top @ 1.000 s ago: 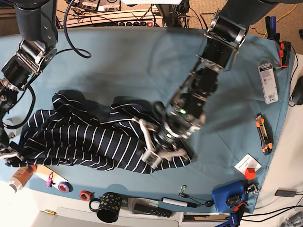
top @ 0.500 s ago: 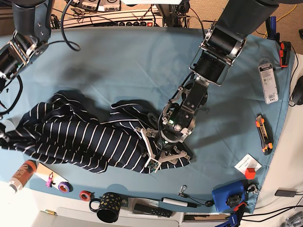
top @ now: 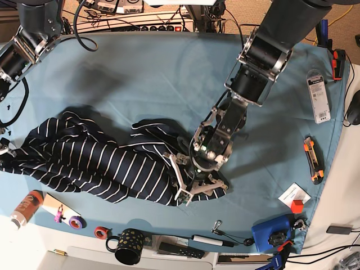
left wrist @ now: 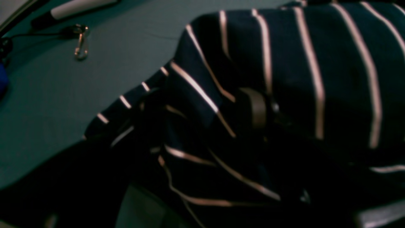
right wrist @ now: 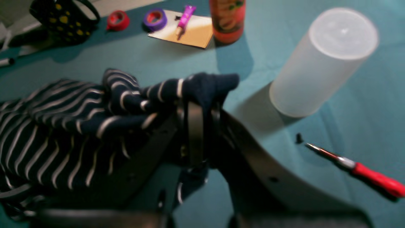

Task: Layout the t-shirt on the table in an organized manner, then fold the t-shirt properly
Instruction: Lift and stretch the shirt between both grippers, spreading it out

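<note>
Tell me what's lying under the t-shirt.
The table and its teal cloth show around the t-shirt. The open left claw stands over its right edge. Anything beneath the fabric is covered.

Cables and a power strip [top: 152, 27] run behind; brown floor beyond.

Robotics lab or workshop. Two black robot arms [top: 256, 62] over teal-covered worktop [top: 157, 73]; power strip and cable tangle [top: 135, 22] along far edge; utility knife [top: 313, 159], tape rolls [top: 76, 222], red-handled screwdriver [right wrist: 357, 166], marker [top: 211, 241], spotted mug [top: 128, 246] strewn around margins
</note>
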You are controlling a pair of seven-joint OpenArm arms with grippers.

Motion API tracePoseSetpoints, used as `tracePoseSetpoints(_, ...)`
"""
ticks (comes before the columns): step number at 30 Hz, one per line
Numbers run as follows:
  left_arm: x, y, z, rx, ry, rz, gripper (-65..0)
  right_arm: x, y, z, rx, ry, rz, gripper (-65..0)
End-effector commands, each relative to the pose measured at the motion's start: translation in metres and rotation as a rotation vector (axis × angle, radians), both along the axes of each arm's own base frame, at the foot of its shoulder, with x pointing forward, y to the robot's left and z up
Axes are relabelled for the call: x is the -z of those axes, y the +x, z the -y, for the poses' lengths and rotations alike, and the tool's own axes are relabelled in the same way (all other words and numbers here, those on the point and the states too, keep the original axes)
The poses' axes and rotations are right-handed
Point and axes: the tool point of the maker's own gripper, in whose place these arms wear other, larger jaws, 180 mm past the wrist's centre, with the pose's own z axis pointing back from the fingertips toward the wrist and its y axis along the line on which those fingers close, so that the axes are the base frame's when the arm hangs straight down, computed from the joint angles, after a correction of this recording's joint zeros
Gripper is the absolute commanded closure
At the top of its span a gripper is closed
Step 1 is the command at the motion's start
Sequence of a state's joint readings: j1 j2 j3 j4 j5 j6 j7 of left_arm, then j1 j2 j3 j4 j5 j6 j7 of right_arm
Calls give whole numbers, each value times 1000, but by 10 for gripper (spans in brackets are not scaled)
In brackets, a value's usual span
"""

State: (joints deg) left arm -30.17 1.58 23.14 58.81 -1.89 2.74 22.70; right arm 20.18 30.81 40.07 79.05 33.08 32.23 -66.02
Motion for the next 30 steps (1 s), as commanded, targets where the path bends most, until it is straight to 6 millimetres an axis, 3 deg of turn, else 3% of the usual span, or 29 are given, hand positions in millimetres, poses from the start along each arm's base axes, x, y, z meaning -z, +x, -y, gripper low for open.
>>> tracePoseSetpoints(1,-25,16,4,0,-14,63,-354,-28,0,6,-2,-56,64,0)
tracePoseSetpoints(6,-20,27,-3,0,22,38,-354,-32,-14,-5,-30,-146,58,0)
tracePoseSetpoints(11,-11,19,9,70,-13,-11,-338,-34,-21,-16,-64,-167,64,0)
tracePoseSetpoints(14,-11,17,12,83,-14,-12,-224,-33,-23,-18,-69,-176,58,0)
tracePoseSetpoints(17,-10,19,9,85,27,3,-18,-30,-24,-18,-69,-174,51,0)
tracePoseSetpoints(21,-13,25,-2,73,127,47,0,-30,-24,-16,-56,-168,55,0)
tracePoseSetpoints(24,-28,40,-21,-16,177,109,0,-36,-23,-3,37,-148,99,0)
tracePoseSetpoints(30,-81,76,-55,-79,207,209,0,-46,-10,19,129,-133,190,0)
